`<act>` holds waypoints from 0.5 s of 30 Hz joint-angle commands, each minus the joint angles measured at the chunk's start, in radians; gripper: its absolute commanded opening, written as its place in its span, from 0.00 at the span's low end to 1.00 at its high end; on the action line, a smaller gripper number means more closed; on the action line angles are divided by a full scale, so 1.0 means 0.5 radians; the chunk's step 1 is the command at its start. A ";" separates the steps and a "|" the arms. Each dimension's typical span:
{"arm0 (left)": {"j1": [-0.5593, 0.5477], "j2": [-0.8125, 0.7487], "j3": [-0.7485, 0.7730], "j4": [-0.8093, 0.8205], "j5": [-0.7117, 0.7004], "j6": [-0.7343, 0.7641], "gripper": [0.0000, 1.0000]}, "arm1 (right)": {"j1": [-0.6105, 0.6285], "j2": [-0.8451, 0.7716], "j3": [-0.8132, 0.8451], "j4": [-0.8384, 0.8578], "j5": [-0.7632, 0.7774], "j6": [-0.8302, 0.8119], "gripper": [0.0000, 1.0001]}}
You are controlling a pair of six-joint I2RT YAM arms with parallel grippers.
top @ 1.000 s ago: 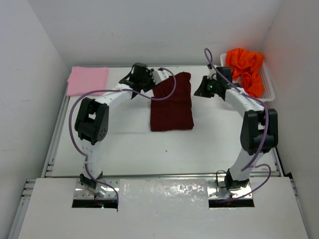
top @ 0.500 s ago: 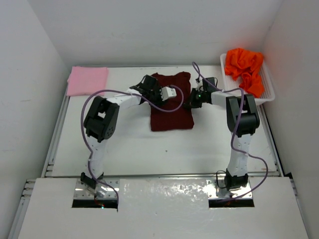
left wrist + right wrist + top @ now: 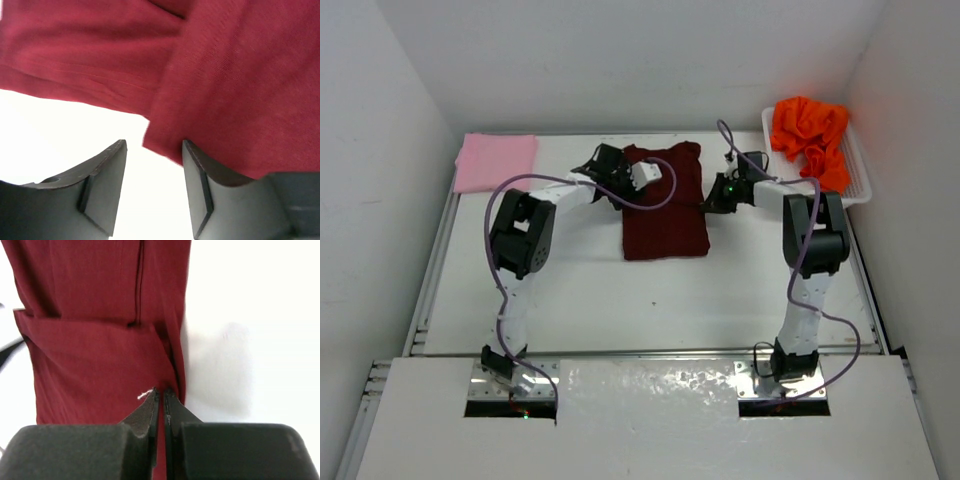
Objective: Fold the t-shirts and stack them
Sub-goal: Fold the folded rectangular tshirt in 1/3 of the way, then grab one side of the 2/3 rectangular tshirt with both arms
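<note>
White tabletop (image 3: pixel 620 300) fills the space between plain white walls, and the dark maroon t-shirt (image 3: pixel 665 215) lies folded into a tall rectangle on it, flat and about midway between the two arms.

Left of the maroon shirt, the left arm rises from its base at the near edge, bends at a raised elbow, and angles its forearm inward towards the shirt's left edge. The left gripper (image 3: pixel 645 175) sits low about midway along that edge. From its wrist camera, the left gripper (image 3: pixel 152 150) has its jaws standing apart and clamping nothing. A folded edge of maroon cloth reaches just to the mouth of the gap and lies behind the tip of one finger.

Right of the shirt, the right arm stands tall, folds at its elbow, and stretches its forearm leftward to the shirt's right edge. The right gripper (image 3: pixel 712 205) has its jaws pressed together. In its own camera, the tips (image 3: pixel 161 392) meet right at the hem, though I cannot tell whether they pinch any cloth.

Far to the left of the maroon shirt, the pink t-shirt (image 3: pixel 497 160) lies folded flat at the table's far corner. Far to its right, the orange t-shirt (image 3: pixel 810 135) is heaped in a white basket (image 3: pixel 860 175).
</note>
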 commanded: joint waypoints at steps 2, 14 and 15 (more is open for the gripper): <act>0.022 -0.182 0.285 -0.096 -0.037 -0.072 0.47 | -0.024 -0.371 0.084 -0.287 0.153 -0.245 0.13; -0.425 -0.741 -0.600 -0.817 0.184 0.713 0.52 | -0.021 -0.851 -0.594 -0.539 -0.086 -0.214 0.64; -0.435 -0.735 -0.613 -0.780 0.190 0.661 0.52 | -0.021 -0.860 -0.631 -0.500 -0.129 -0.193 0.64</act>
